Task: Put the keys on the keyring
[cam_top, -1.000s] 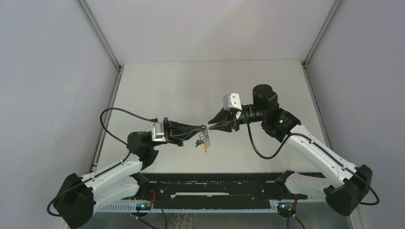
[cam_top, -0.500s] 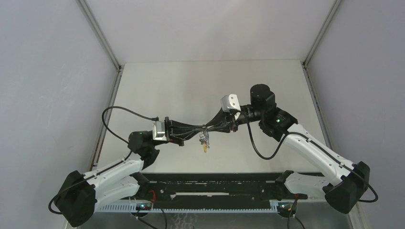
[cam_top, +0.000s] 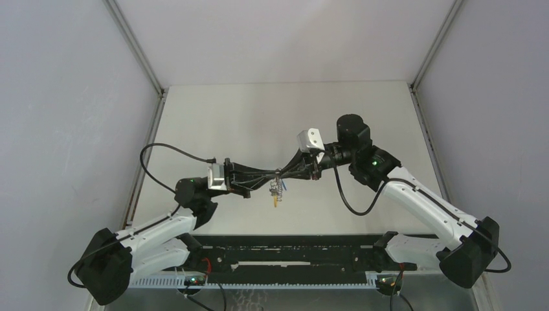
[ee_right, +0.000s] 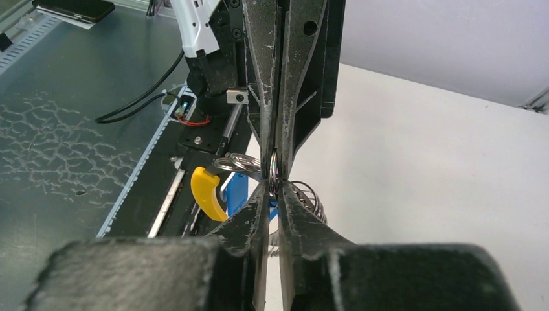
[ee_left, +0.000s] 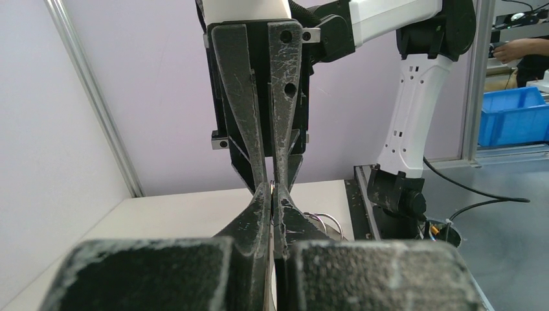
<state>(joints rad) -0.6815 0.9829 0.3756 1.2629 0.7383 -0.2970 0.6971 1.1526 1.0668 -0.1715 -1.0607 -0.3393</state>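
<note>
From above, the right end effector (cam_top: 285, 172) has edged in from close by. It now meets the left end effector (cam_top: 274, 173) tip to tip above the pale, matte tabletop (cam_top: 259, 116), with the keyring (cam_top: 277, 188) dangling beneath. We judge a handover from left to right is under way.

In the left wrist view, the left jaws are clamped on the thin silvery ring wire, and the right's scuffed black jaws have narrowed onto it too.

In the right wrist view, a glossy curved yellow section (ee_right: 207, 192) and the blue-headed keys (ee_right: 237, 192) hang beside springy wire loops.
</note>
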